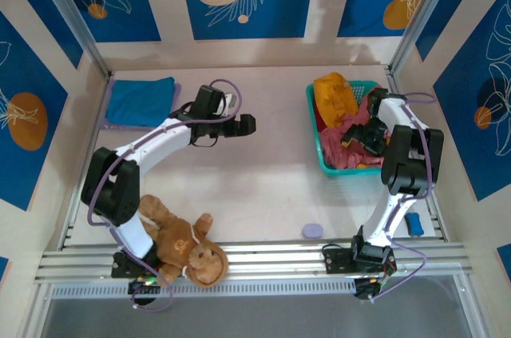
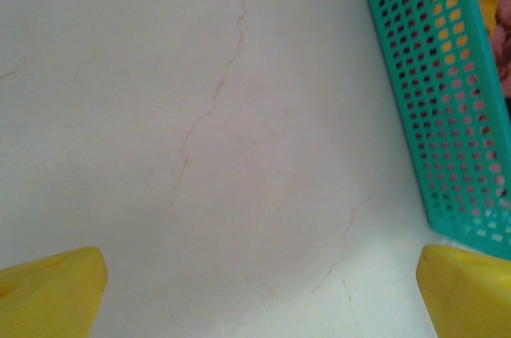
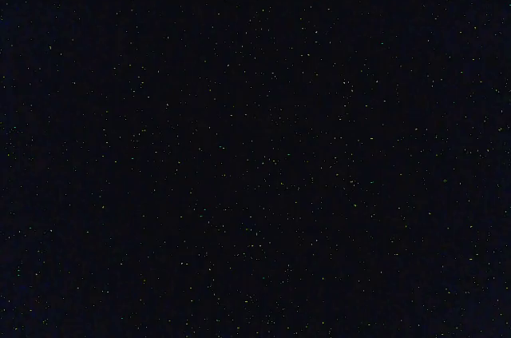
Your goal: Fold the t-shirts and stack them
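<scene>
Pale surface (image 1: 271, 186), blue-panelled booth: right hand (image 1: 361, 136) down among shirts in the basket (image 1: 314, 126).
Its grip I cannot tell, as the fingers are hidden in cloth. It sits on the pink-red shirt (image 1: 339, 150), with the mustard shirt (image 1: 334, 92) behind. Further out, the left hand (image 1: 243, 124) hovers released over bare surface. Folded blue shirt (image 1: 141, 101) lies in the far left corner. Shirts judged light, limp, clingy; pinch a hem or shoulder edge, lift slowly.

Top view evenly bright, soft shadows, left wrist view slightly hazy, right wrist view black, speckled.
</scene>
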`<state>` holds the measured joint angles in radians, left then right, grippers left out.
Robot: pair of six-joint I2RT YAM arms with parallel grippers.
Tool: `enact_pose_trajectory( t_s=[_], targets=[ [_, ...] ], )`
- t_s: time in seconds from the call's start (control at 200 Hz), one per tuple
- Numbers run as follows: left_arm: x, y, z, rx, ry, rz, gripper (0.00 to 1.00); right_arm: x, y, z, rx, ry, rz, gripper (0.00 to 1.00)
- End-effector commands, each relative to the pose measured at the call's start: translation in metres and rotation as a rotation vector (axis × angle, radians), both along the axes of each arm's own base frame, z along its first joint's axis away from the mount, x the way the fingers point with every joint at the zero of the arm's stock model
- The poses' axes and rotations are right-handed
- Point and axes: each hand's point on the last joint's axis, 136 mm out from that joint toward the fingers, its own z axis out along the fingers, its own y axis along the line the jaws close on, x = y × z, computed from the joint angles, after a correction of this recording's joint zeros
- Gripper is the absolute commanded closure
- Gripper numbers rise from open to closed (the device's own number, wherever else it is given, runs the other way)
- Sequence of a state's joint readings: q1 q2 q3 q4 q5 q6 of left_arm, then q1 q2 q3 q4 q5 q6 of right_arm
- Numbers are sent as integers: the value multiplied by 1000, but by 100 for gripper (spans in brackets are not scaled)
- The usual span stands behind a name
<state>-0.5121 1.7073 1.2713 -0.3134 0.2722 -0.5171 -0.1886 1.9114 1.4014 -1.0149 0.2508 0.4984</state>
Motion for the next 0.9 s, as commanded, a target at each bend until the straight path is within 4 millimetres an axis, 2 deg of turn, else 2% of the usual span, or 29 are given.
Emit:
enact_pose_trajectory(
  t_s=[0.0,0.135,0.46,0.695,0.805,0.895],
  targets=[
    [-3,-5,7,7,20,-14,1,24,-37,-16,-70,-16,22,1],
    [-4,-2,3,25,29,-3,1,42,-57,-24,-80,-5,34,1],
    [-12,10,-8,78,44,13,1,89,-80,-30,-64,-65,76,1],
    [-11,11,-8,90,37,13,1,117,-73,-20,-19,-126,77,1],
    [-13,10,-8,79,41,7,1,120,-66,-7,5,-128,67,1],
    [-13,10,-1,71,29,5,1,118,-58,24,-35,-178,94,1]
  ],
)
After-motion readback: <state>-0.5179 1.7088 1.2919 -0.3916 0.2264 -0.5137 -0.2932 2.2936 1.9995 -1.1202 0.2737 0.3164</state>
